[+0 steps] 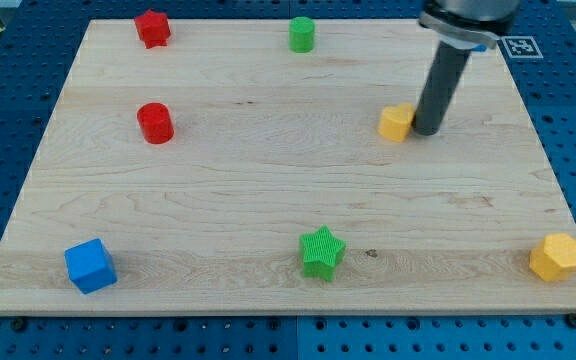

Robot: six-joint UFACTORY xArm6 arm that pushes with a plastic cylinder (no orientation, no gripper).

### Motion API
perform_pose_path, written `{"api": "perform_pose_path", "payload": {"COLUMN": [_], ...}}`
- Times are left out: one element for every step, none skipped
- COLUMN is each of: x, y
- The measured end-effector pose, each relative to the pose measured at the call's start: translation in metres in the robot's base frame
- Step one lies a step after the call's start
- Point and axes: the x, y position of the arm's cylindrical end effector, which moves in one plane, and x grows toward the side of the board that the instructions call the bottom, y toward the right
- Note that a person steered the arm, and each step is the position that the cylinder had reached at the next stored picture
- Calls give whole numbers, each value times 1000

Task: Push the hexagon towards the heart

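A yellow hexagon (556, 257) lies near the board's bottom right corner. A smaller yellow block (396, 123), which looks like a heart, lies in the upper right part of the board. My tip (428, 131) stands right beside this smaller yellow block, on its right side, touching it or nearly so. The dark rod rises from there to the view's top. The tip is far from the hexagon, which lies well below it and to its right.
A red block (152, 28) lies at the top left, a green cylinder (301, 34) at the top middle, and a red cylinder (154, 123) at the left. A blue cube (90, 265) lies at the bottom left and a green star (321, 251) at the bottom middle. The wooden board (218, 190) rests on a blue pegboard.
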Motion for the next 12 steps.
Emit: {"api": "perform_pose_path", "payload": {"x": [0, 8, 47, 101, 176, 204, 203, 204, 199, 193, 193, 193], "y": [-43, -46, 48, 139, 194, 189, 177, 130, 111, 111, 111, 119]}}
